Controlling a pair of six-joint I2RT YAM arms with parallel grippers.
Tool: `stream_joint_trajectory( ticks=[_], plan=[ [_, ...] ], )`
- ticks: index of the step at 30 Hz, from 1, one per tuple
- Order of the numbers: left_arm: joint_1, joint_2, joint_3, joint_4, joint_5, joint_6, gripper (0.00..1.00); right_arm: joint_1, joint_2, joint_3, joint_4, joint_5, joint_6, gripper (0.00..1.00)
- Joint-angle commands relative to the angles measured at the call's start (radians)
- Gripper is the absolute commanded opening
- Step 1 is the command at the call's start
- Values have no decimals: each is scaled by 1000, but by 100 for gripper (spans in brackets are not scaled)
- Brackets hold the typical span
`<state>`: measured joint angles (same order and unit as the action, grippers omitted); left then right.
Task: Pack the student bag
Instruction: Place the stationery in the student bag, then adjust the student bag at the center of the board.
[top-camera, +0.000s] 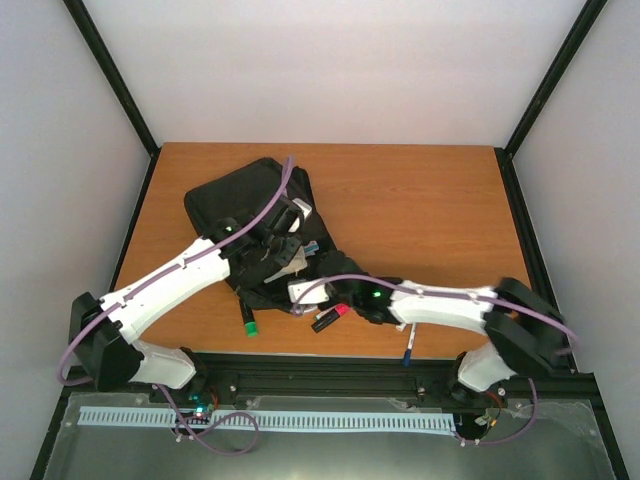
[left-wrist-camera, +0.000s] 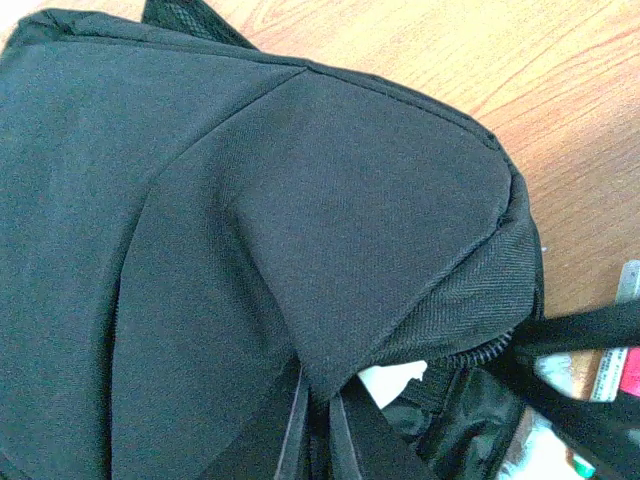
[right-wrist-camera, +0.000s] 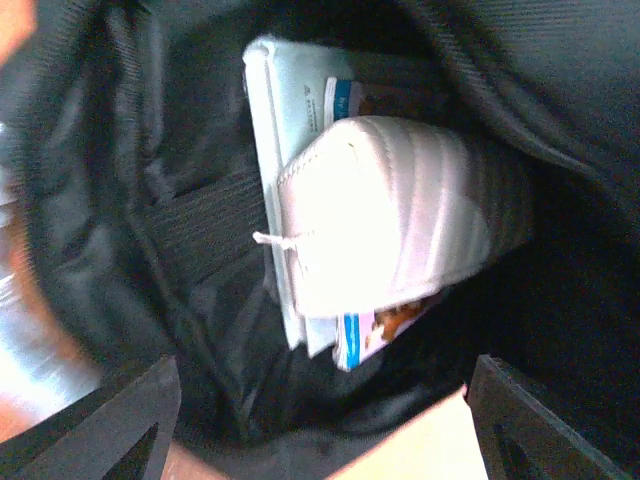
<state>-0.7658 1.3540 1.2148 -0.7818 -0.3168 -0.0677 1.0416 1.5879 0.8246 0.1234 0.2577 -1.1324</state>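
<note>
The student bag (top-camera: 240, 195) lies on the wooden table, a large black fabric backpack with its opening facing the arms. My left gripper (top-camera: 280, 250) is at that opening, and the left wrist view shows its jaws (left-wrist-camera: 322, 405) shut on a fold of the student bag (left-wrist-camera: 250, 230) at the zip edge, holding it up. My right gripper (top-camera: 322, 296) is at the mouth of the bag. In the right wrist view its fingers (right-wrist-camera: 120, 420) stand wide apart with nothing between them. Inside the bag a white pencil pouch (right-wrist-camera: 400, 215) rests on a light blue book (right-wrist-camera: 275, 130).
On the table by the near edge lie a green-capped marker (top-camera: 249, 324), a pink and black item (top-camera: 330, 317) and a blue pen (top-camera: 409, 350). Grey walls and a black frame enclose the table (top-camera: 430, 210).
</note>
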Motion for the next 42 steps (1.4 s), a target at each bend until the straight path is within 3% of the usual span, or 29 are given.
stream_joint_trajectory(
  ticks=[1,5,12,17,20,23,30,39,42],
  plan=[
    [5,31,53,-52,17,-53,6,-28,-240,-74,-288,-168,125,81],
    [4,76,33,-70,84,-83,12,-146,-343,-64,-446,-295,259,81],
    [3,157,-17,-99,180,-169,36,-489,-351,36,-543,-615,463,81],
    [3,66,-48,-73,231,-205,74,-584,-259,158,-611,-685,557,81],
    [7,-71,-100,31,315,-230,99,-601,-169,267,-660,-709,608,81],
    [55,-168,-132,66,291,-301,100,-606,-84,367,-676,-729,684,82],
    [227,-227,-165,-29,67,-553,100,-610,219,634,-739,-805,852,80],
    [399,-326,-368,29,41,-776,100,-623,543,860,-807,-894,986,66],
    [486,-332,-437,73,152,-820,100,-623,581,857,-790,-922,1000,60]
  ],
)
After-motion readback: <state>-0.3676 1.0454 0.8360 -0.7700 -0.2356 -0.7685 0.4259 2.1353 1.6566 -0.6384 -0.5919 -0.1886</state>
